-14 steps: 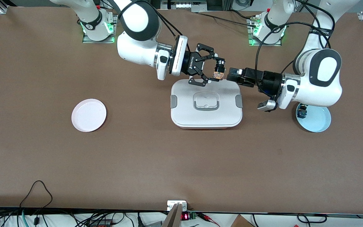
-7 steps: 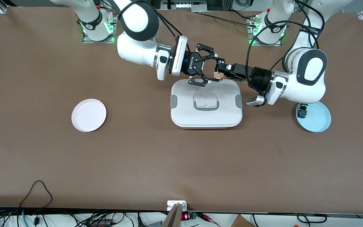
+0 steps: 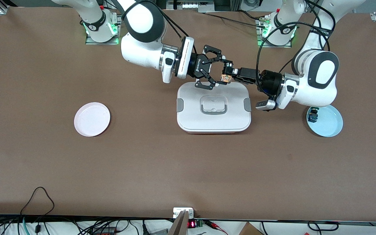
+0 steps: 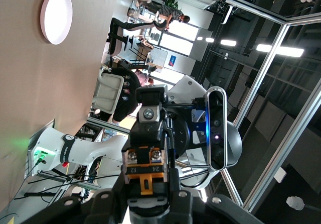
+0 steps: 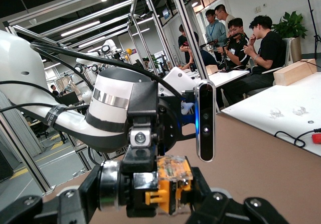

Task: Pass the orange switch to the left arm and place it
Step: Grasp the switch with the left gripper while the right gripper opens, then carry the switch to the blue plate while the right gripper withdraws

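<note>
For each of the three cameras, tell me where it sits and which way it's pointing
Front view: high across the table, facing both bases; shows both arms meeting over the box.
Left wrist view: on the left arm, looking along the left gripper, shut on the orange switch, toward the right arm.
Right wrist view: on the right arm, along the right gripper, toward the left arm.
Shared: the orange switch in all three.

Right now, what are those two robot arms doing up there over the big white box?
They are passing a tiny orange switch with a black cap from one arm to the other, in the air above the edge of the large white lidded box nearest the robots. The right pincer is shut on it, and the left pincer is shut on it too. A small blue-green part sits on the round blue plate; the round pink plate is bare.
</note>
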